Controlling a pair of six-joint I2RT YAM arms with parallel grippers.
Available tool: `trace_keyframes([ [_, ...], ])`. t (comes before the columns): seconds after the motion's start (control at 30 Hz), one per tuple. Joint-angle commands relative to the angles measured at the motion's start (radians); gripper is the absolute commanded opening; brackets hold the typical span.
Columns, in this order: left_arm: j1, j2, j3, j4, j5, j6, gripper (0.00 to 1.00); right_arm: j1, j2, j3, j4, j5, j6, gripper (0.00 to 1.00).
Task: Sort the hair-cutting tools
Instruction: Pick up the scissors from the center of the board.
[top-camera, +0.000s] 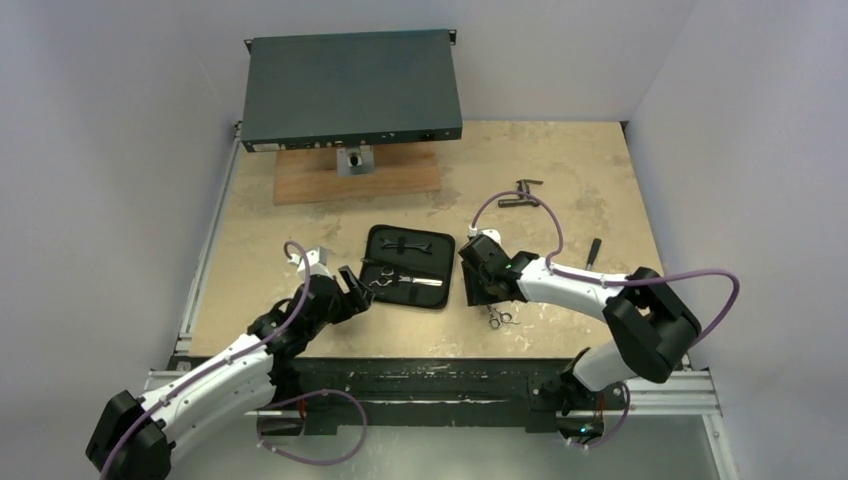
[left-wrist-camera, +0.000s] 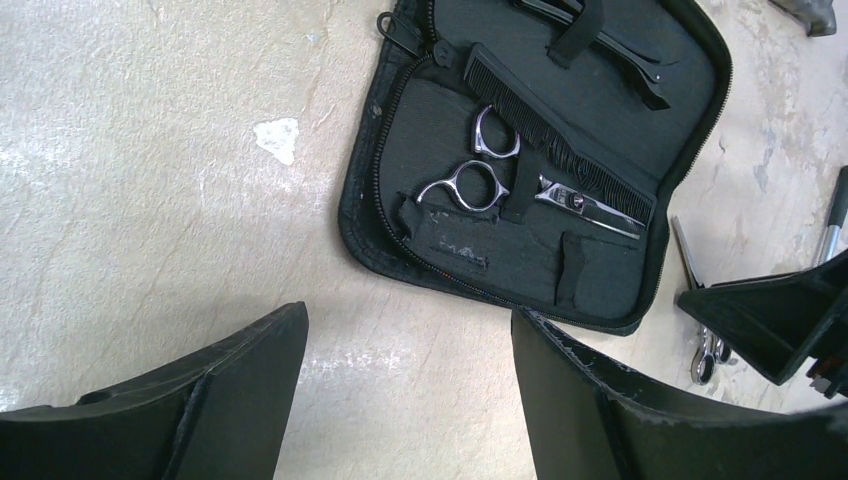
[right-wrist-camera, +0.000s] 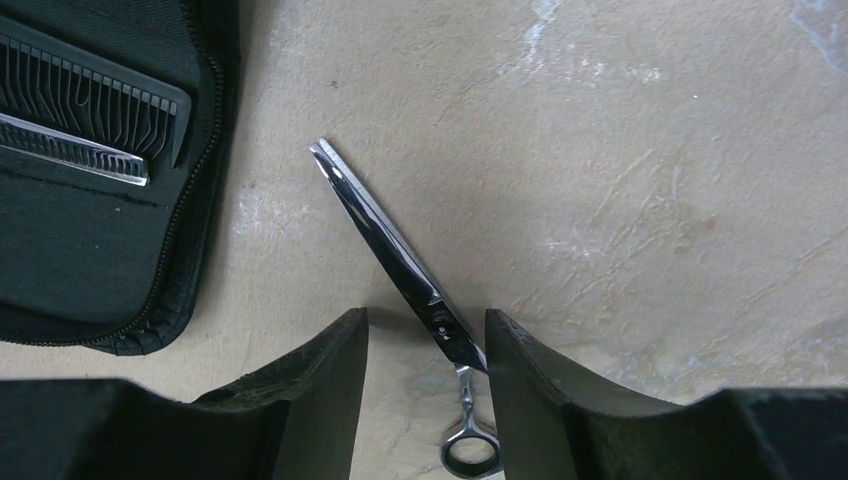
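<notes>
Well, the right claw (right-wrist-camera: 423, 330) is hovering spread around the loose scissors (right-wrist-camera: 380, 225) lying flat on the table (right-wrist-camera: 650, 200) beside the case (right-wrist-camera: 90, 260). They are sitting slanted, so squeezing might spin them away.

We read no text, number, brand or sign in any view; faint pale marks on the case (left-wrist-camera: 480, 262) pocket are illegible.

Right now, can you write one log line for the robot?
left gripper: open, near case | right gripper: closing, straddling loose scissors on table | case: open, holding comb, cased scissors, clip
</notes>
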Motion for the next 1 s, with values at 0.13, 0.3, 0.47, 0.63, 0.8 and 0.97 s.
trace_keyframes([
  [0.13,-0.005,-0.037,0.032,-0.021,-0.022,-0.006,0.74,0.013,0.066,0.059,-0.04,0.012,-0.011,0.36],
  [0.3,-0.005,-0.06,0.032,-0.035,-0.028,-0.003,0.74,0.014,0.066,0.059,-0.041,-0.004,-0.008,0.21],
  [0.47,-0.005,-0.068,0.042,-0.052,-0.032,0.0,0.75,0.013,0.051,0.063,-0.058,-0.038,0.002,0.0],
  [0.63,-0.005,-0.083,0.045,-0.067,-0.039,0.002,0.75,0.013,-0.023,0.083,-0.112,0.027,-0.013,0.0],
  [0.8,-0.005,-0.091,0.059,-0.083,-0.045,0.006,0.75,0.028,-0.153,0.164,-0.164,0.044,-0.066,0.0],
  [0.97,-0.006,-0.107,0.075,-0.119,-0.067,0.016,0.75,0.15,-0.154,0.302,-0.206,0.031,-0.226,0.0],
])
